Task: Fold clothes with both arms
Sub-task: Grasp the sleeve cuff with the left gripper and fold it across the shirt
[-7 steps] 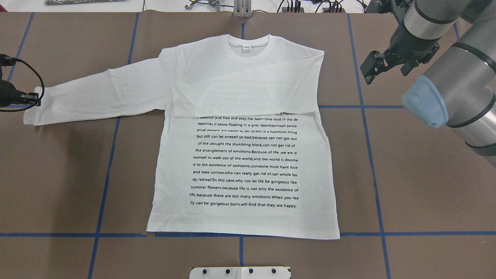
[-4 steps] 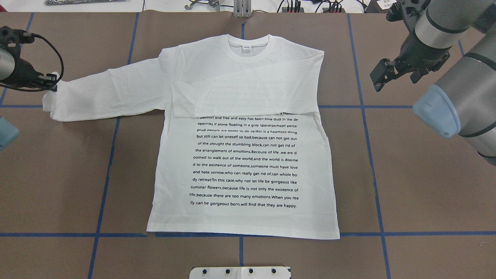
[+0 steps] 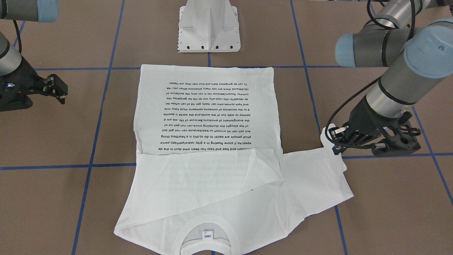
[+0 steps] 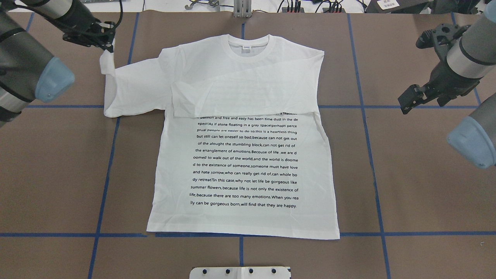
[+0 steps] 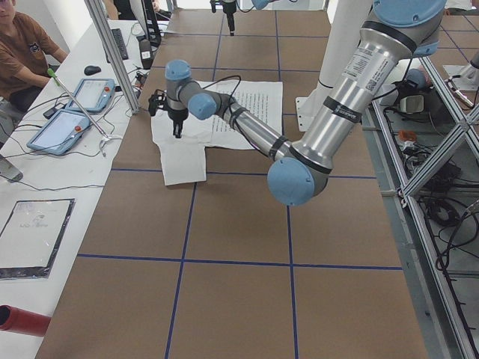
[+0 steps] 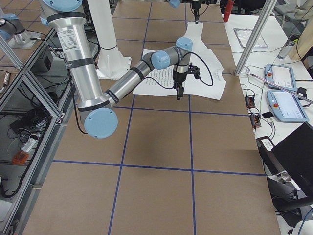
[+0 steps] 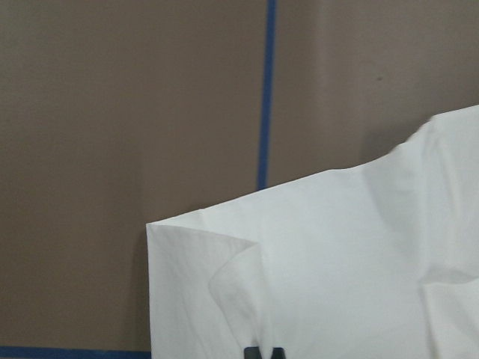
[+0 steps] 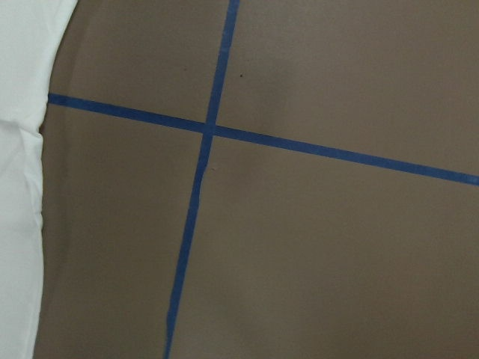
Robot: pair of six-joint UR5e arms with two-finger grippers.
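The left gripper (image 4: 107, 43) hangs over the table's (image 4: 54, 174) far left part, jaws clamped on the cuff (image 4: 104, 61) of the shirt's (image 4: 240, 170) right sleeve (image 4: 133, 91). The cuff is lifted off the table. The sleeve below it bends back on itself, so its fold lies just left of the body, touching a blue tape line (image 4: 110, 155).

The shirt lies flat in the middle of the table, print side up. Its long axis runs from the robot's edge to the far edge. The collar (image 4: 248, 49) points at the far edge and the hem (image 4: 244, 231) at the robot's edge, close to the white base (image 4: 240, 272). The hem lies along a cross line of tape. The text block (image 4: 244, 161) fills the lower body and reads upright from the robot's side. The other sleeve (image 4: 236, 97) is folded across the chest, its cuff end toward the left, covering the top line of text.

The right gripper (image 4: 407, 101) hovers over bare table well to the right of the shirt, toward the far right part. Its jaws stand apart and hold nothing.
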